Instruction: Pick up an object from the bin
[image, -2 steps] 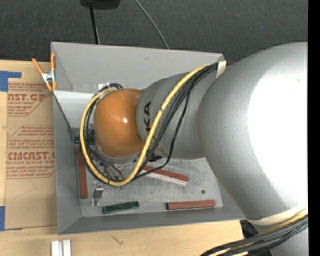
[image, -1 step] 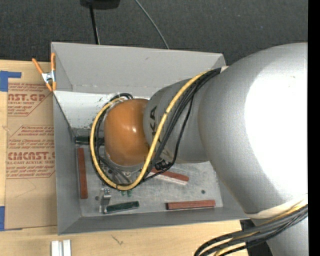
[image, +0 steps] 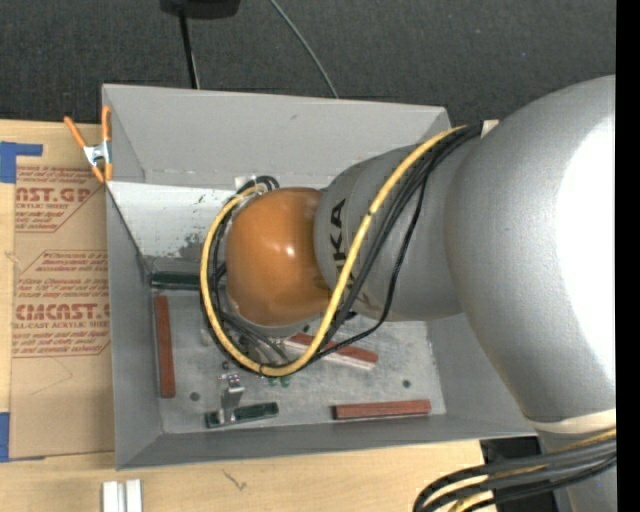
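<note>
Orange wrist cover (image: 272, 255) low over bin (image: 130, 240) centre, pincer opening cannot be told (cover sits over it); likeliest pick, pinkish-red stick (image: 345, 355) at cover's 5 o'clock: best straddle its narrow width, descend plumb.

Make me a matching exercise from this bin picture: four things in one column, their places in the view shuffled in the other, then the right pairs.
Things:
1. orange wrist cover
2. small dark green piece
3. red-brown bar lying crosswise
4. red-brown stick running top to bottom

Places in the view:
A. left side
B. bottom right
C. centre
D. bottom, left of centre

Pairs: 1-C, 2-D, 3-B, 4-A
</note>
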